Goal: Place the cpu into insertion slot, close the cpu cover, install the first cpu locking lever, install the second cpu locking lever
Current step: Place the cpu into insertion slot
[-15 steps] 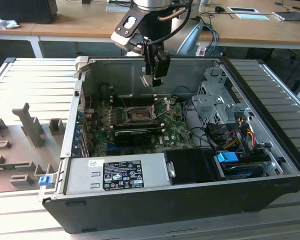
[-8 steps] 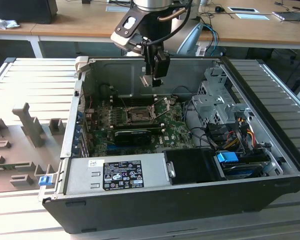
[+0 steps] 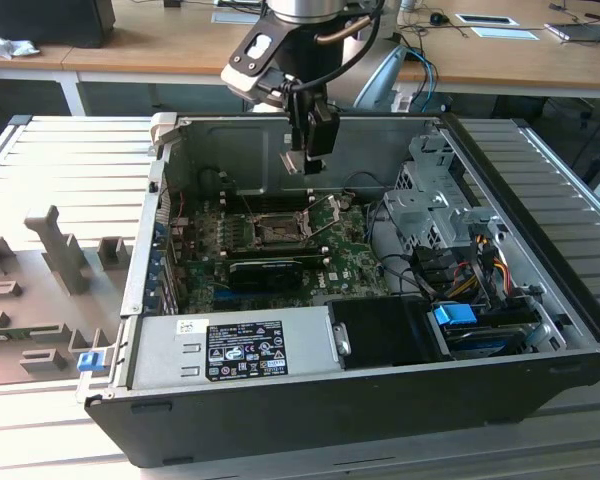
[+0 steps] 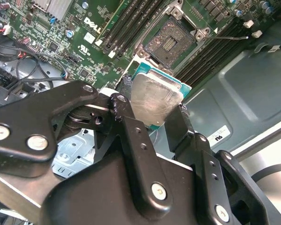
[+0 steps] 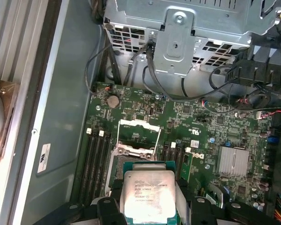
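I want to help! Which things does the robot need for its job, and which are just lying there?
Job: pincer, holding the cpu; insertion slot; cpu cover, open.
Just there: power supply, black card, drive cage.

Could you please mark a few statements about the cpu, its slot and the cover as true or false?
1. The gripper holds the cpu between its fingers. True.
2. The cpu sits in the insertion slot. False: the slot is empty, and the cpu is held above the motherboard.
3. The cpu cover is closed. False: it stands open.
4. The computer case is open, its motherboard exposed. True.
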Tool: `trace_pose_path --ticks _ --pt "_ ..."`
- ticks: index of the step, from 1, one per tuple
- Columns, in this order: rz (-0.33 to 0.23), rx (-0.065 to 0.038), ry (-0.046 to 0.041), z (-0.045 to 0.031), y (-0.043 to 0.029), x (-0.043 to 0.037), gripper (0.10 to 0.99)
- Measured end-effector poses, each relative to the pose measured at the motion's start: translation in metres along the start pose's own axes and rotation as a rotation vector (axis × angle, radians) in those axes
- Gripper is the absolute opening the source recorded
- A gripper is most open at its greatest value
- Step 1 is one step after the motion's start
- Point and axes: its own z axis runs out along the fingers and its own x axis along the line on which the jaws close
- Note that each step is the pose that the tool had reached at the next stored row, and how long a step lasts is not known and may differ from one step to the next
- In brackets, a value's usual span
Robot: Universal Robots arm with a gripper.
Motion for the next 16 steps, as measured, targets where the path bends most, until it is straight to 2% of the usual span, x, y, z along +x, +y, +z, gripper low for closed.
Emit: trace_pose_path --ticks 16 --pt "0.020 0.000 -0.0019 0.0015 -0.0001 0.0000 0.525"
